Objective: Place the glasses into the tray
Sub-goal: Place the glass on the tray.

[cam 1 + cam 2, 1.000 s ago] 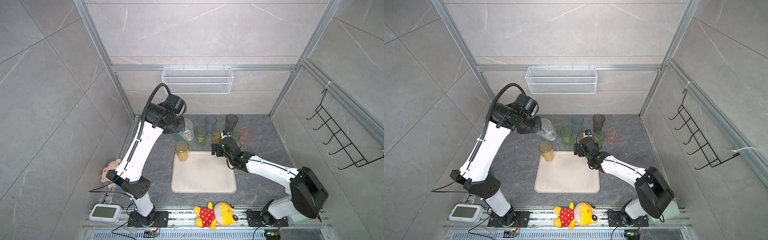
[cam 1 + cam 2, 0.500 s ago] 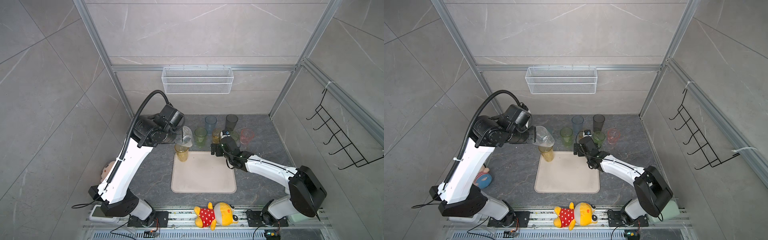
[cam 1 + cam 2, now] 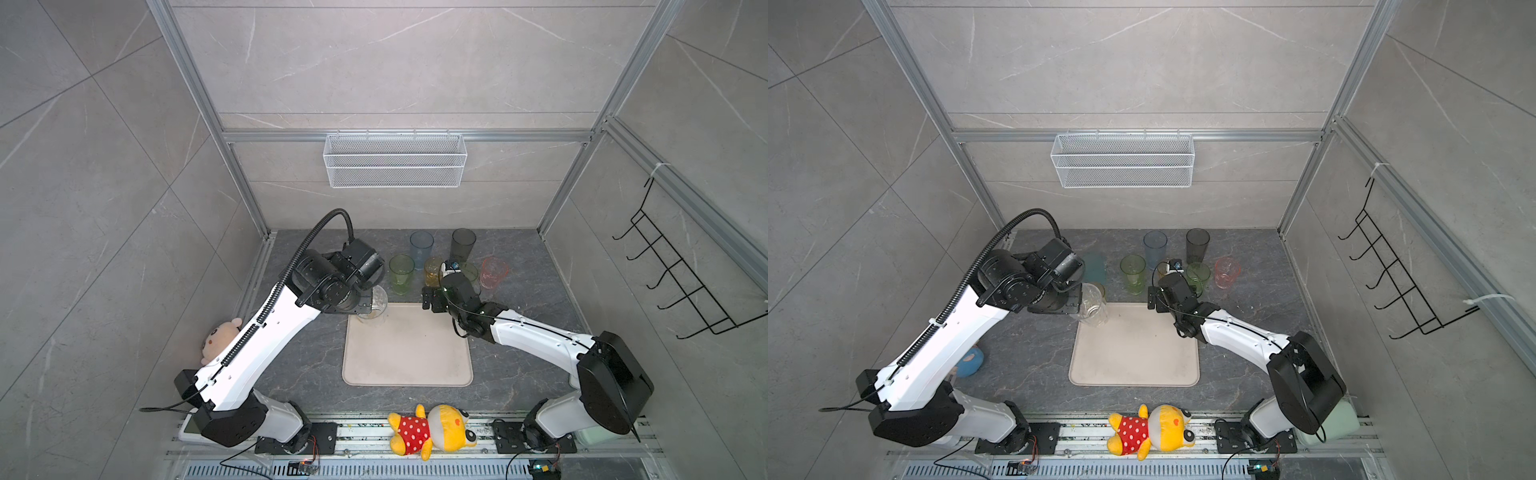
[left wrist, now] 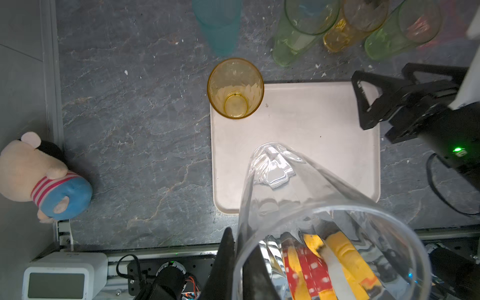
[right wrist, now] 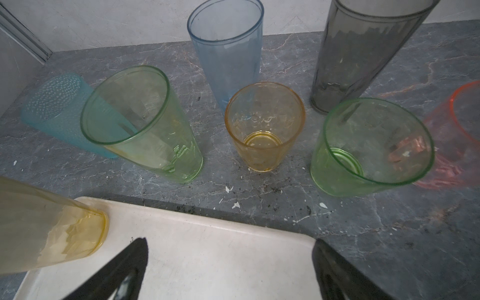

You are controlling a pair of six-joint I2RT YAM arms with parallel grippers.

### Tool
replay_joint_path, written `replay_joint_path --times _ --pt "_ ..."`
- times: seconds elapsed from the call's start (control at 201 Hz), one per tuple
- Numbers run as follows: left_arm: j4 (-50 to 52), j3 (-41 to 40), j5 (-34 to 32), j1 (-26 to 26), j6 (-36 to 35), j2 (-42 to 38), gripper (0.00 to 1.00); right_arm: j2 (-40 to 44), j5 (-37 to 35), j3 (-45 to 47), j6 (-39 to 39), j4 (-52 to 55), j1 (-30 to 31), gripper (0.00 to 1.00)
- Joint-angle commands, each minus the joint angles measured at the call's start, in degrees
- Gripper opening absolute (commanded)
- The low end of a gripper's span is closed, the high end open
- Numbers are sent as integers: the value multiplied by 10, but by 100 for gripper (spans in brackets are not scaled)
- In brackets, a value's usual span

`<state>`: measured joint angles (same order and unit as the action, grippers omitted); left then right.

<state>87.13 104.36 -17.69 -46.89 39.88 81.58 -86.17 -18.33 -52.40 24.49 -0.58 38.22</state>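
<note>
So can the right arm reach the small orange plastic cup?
Probably yes. The right arm's open fingers point straight at the small orange plastic cup with nothing standing between; the tall green plastic cup and short green plastic cup stand aside.

The tray [image 4: 311, 117] was cream, the table [image 4: 130, 130] dark grey with pale veins. I saw a clear glass [image 4: 298, 187], yellow glass [image 5: 52, 233], amber glass [image 5: 263, 130], blue glass [image 5: 226, 46], grey glass [image 5: 358, 52], pink glass [image 5: 454, 135], left green glass [image 5: 145, 124], right green glass [image 5: 363, 148], and a teal glass [image 5: 57, 109] speckled with pale dots.

The dark marbled tabletop [image 3: 519, 374] bears the beige tray [image 3: 407, 353] and, just behind it, seven tinted glasses [image 5: 263, 130].
</note>
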Motion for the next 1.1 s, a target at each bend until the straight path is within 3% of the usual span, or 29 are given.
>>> replay_joint_path --times 0.0,0.378,1.091 --pt "72 -23 2 -2 19 -29 0 -5 5 -13 9 13 -2 100" --pt "-2 -117 12 7 55 -27 0 -6 7 -15 11 16 -3 100" --pt "-175 -280 38 75 60 -26 0 -13 7 -22 13 26 -4 100"
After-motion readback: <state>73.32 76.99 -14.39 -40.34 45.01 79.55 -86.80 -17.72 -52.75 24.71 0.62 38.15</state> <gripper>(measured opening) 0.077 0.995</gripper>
